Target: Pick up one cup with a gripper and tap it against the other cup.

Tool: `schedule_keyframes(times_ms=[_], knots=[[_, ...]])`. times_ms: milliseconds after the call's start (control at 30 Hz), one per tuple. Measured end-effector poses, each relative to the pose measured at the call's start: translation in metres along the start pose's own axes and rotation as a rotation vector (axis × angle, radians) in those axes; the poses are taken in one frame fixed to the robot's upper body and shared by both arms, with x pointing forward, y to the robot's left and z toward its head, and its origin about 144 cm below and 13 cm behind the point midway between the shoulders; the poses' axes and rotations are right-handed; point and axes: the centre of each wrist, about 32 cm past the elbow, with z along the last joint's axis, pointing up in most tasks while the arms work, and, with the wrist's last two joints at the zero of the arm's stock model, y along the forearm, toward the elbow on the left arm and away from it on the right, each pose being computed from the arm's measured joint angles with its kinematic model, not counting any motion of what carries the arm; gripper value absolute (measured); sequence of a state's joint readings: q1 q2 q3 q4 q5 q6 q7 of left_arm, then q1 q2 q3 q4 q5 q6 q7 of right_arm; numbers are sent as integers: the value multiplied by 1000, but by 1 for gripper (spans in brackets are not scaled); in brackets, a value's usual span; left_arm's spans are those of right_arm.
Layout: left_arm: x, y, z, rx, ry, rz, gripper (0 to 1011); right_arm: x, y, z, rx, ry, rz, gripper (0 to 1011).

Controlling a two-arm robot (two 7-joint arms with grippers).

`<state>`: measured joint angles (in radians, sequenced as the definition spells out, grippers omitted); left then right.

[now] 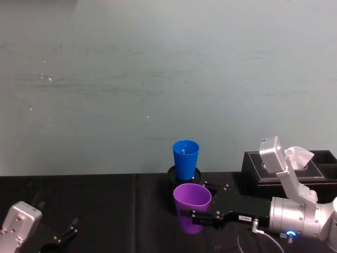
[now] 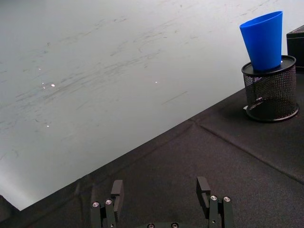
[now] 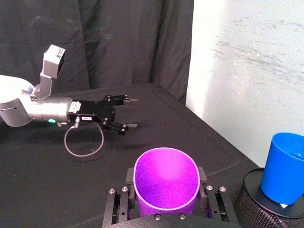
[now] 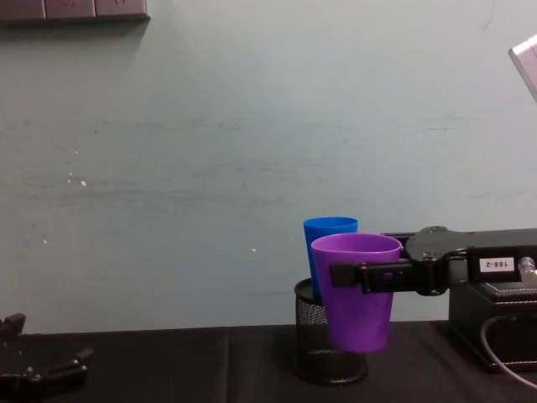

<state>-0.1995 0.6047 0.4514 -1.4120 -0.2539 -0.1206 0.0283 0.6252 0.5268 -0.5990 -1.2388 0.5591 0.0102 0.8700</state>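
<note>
Purple cup (image 1: 192, 199) clamped in right tool (image 1: 189, 213), near blue cup (image 1: 186, 158)

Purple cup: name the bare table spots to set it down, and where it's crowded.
Free: the black cloth between the open left gripper and the mesh holder. Crowded: the right, where the holder carrying the blue cup, the tissue box and the right gripper holding the purple cup cluster.

Lab setup: black-draped table (image 1: 105, 211), scuffed bare wall (image 1: 158, 68).
</note>
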Motion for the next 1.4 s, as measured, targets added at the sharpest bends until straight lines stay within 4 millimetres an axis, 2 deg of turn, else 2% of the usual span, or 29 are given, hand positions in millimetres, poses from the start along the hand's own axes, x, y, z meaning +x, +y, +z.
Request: schedule_keyframes(times_ms=[1400], knots=[[0, 0, 0, 0, 0, 0, 1000, 0, 0, 0, 0, -1, 0, 723]])
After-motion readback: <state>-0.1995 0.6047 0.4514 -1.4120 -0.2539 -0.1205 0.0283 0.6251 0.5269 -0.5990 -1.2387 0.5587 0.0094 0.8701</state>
